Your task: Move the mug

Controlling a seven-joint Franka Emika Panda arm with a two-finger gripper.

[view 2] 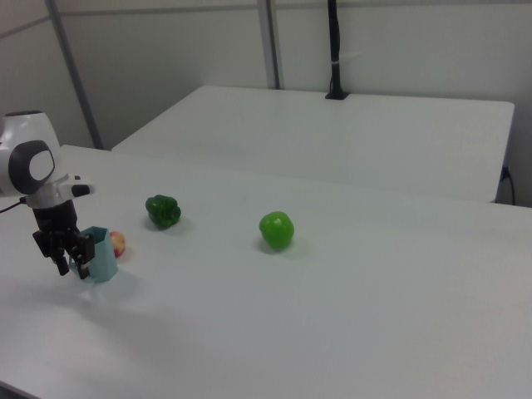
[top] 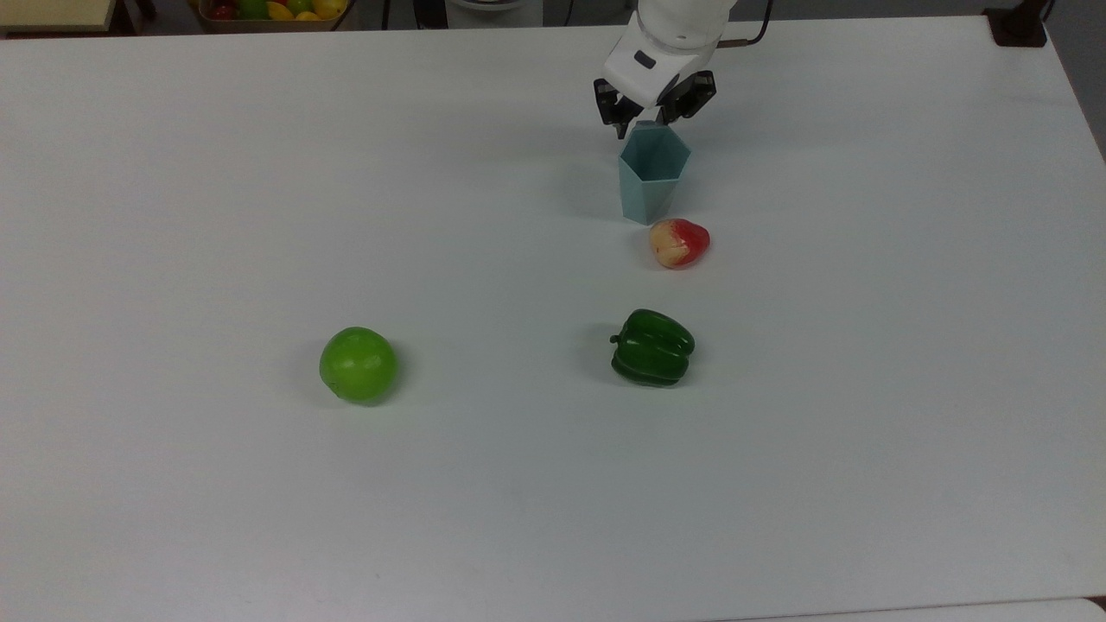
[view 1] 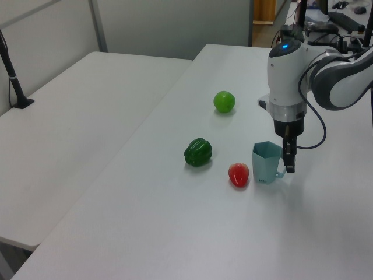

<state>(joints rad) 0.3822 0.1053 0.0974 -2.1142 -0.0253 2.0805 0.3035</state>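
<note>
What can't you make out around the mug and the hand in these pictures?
- Top view: the hand covers the mug's far rim and handle.
- Left view: whether the fingers pinch the handle is too small to tell.
- Right view: the mug hides most of the red fruit.

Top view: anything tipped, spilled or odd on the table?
Nothing stands out. The pale teal faceted mug stands upright with the tool at its rim; the red-and-cream fruit, green bell pepper and green apple rest apart.
</note>
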